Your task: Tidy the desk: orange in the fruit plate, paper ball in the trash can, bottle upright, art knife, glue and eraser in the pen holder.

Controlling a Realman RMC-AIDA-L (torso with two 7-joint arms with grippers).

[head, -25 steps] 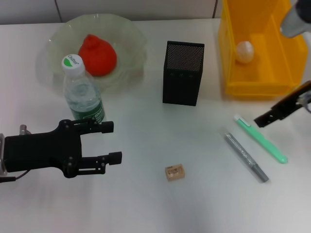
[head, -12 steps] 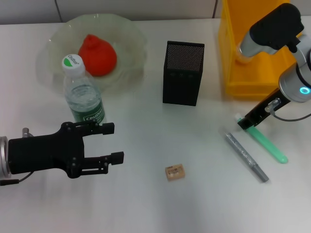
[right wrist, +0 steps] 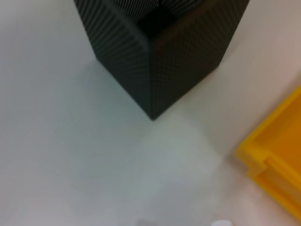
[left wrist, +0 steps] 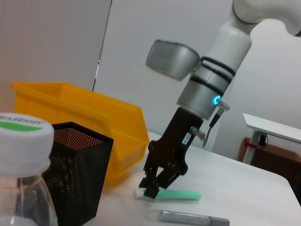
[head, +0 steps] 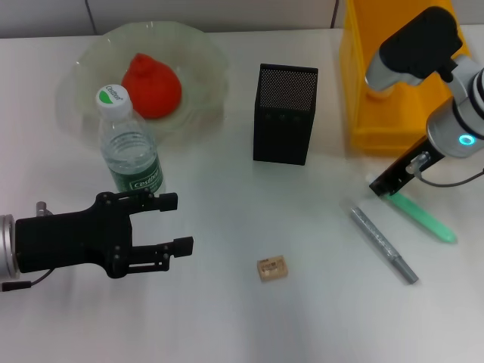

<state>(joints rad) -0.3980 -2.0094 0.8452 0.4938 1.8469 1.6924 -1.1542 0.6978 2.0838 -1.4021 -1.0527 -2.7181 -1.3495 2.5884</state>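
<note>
I have the right hand (head: 380, 186) down at the right of the head frame, its tips at the white end of the green art knife (head: 423, 218), which lies on the white worktop (head: 227, 318). From the left wrist view its fingers (left wrist: 151, 190) look narrowly parted around that end, but I cannot say for certain that they grip it. The grey glue stick (head: 383, 245) lies just left of the knife, apart from it.

My left hand (head: 172, 223) sits at the lower left of the frame, low over the worktop, fingers spread wide with nothing between them. Just above it the bottle (head: 128, 147) stands upright with its white cap on, in front of the fruit plate (head: 204, 57) at upper left, and the orange (head: 152, 85) sits in that plate.

The black mesh pen holder (head: 283, 115) stands at centre top. The yellow trash can (head: 359, 83) is at upper right, partly covered by the right arm. The tan eraser (head: 272, 268) lies alone at lower centre, well apart from both hands.
</note>
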